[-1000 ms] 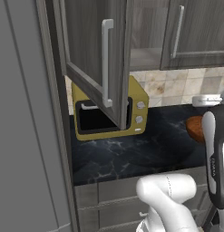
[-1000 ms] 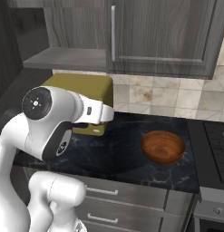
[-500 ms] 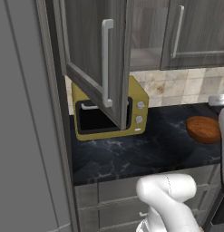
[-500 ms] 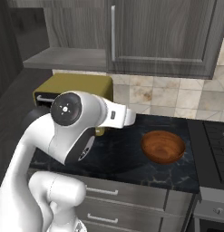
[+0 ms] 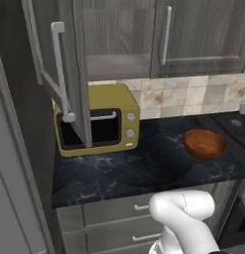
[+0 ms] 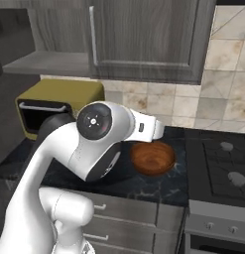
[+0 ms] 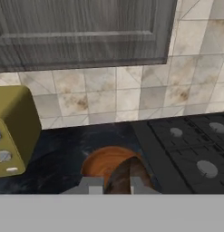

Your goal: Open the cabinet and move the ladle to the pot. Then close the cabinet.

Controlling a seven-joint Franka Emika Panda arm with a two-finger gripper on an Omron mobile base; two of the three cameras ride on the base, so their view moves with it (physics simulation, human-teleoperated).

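Note:
The cabinet door [image 5: 74, 74] stands swung open at the left, its long silver handle [image 5: 58, 69] facing me, and the bare shelf [image 5: 119, 64] shows behind it. In the hand view my gripper [image 7: 114, 186] hovers over the reddish-brown wooden bowl [image 7: 109, 165]. Its two fingertips [image 7: 92, 185] stand close together on a dark brown curved piece, apparently the ladle [image 7: 128, 174]. The pot is out of view. My white arm [image 6: 101, 141] reaches over the counter towards the bowl [image 6: 153, 158].
A yellow microwave [image 5: 96, 124] sits on the dark marble counter [image 5: 129, 168] under the open cabinet. The neighbouring cabinet door [image 6: 144, 39] is shut. A black stove [image 7: 190, 149] with burners lies right of the bowl. Grey drawers [image 5: 119, 218] run below the counter.
Both base views have slid left, so the base has driven right and the stove has come into view. The arm has swung from the right of the left base view out towards the bowl.

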